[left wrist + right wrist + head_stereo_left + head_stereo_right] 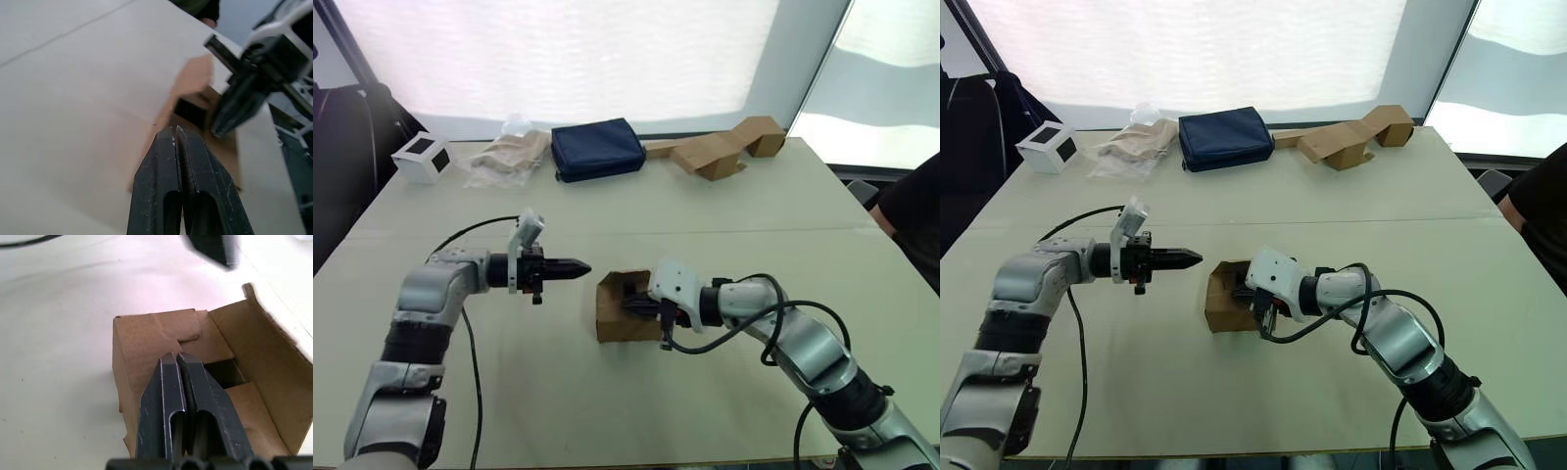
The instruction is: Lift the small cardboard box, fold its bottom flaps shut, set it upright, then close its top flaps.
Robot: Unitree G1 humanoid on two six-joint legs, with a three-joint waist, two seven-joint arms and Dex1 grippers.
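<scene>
the right gripper sat nearest, its two black fingers pressed flat together with nothing between them, their tips poked into the open end of the small cardboard box. the box lay on the pale table, roughly mid-table and a little toward the robot, with its open end facing up. in the right wrist view the inner flaps looked partly folded in, one with a notched edge, and a side wall stood out loose beside the fingers. i couldn't tell whether these were the bottom flaps or the top ones.

the left gripper hung just beside the box's left side, also shut tight and empty, pointing at it without quite touching, as far as i could see.

to my eye the box would be light and fairly stiff, though its walls could buckle under a hard pinch and it would skid on the smooth table if pushed from one side only. the safest hold looked to be across a wall near a corner, with the other gripper bracing.

farther back lay a navy pouch, a crumpled bag, a white cube and a long folded cardboard piece.
</scene>
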